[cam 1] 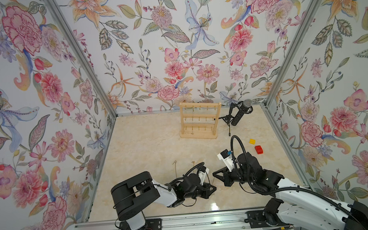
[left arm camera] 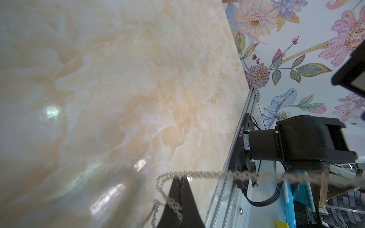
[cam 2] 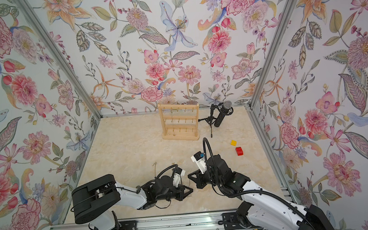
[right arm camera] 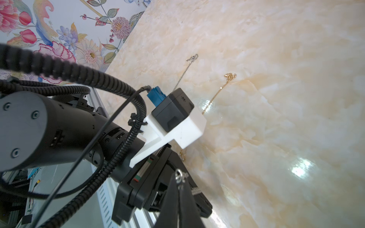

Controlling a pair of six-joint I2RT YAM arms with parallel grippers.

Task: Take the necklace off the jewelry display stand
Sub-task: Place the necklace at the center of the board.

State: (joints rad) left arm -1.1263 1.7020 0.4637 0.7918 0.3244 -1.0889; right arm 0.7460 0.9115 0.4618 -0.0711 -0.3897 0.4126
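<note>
Currently: necklace (left arm camera: 207,174) off rack, stretched between left gripper (left arm camera: 179,180) and right gripper (right arm camera: 178,178), both pinching it, near worktop (cam 1: 149,145) front edge; jewelry display stand (cam 1: 200,105) at back edge.

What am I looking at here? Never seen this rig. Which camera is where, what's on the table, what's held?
Two robot arms are mounted on a rail at the table's near edge, and each ends in a two-finger end effector. Two pictures come from one stereo camera overhead, so they look nearly alike. The other two come from a camera on each arm's wrist.

At the back of the cream marble-pattern table stand a light wooden jewelry display stand and a black microphone on a tripod. A small yellow toy brick, a red toy brick, a loose silver chain and a loose gold chain lie flat on it.

The left end effector and the right end effector are both shut on a thin silver chain necklace strung between them.
</note>
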